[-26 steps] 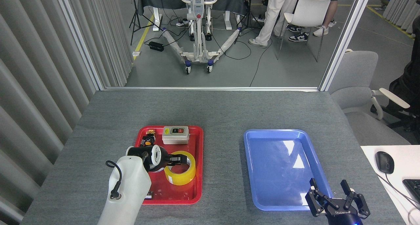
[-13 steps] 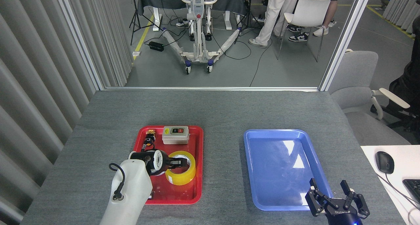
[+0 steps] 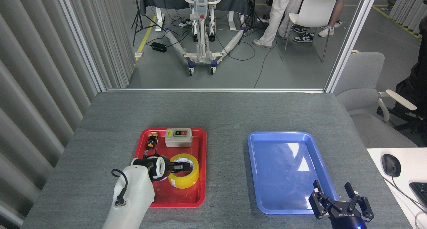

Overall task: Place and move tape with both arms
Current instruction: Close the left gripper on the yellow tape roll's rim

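Note:
The yellow tape roll (image 3: 185, 181) lies flat in the near part of the red tray (image 3: 203, 162), its white core facing up. My left arm reaches in from the bottom left. The black left gripper (image 3: 178, 168) is at the roll's left rim, with its fingers reaching over the rim into the core. From this angle the finger gap is hidden. My right gripper (image 3: 337, 203) hovers at the near right corner of the blue tray (image 3: 283, 169), claws spread and nothing between them.
The red tray also holds a grey switch box (image 3: 178, 137) and small orange and black parts (image 3: 151, 143) at its far end. A white desk with a mouse (image 3: 391, 165) and a keyboard (image 3: 421, 191) adjoins at the right. People's legs and chairs stand beyond the table.
My left gripper has come a little nearer and lower onto the tape's left rim. The tape has stayed put. The right gripper has stayed where it was.

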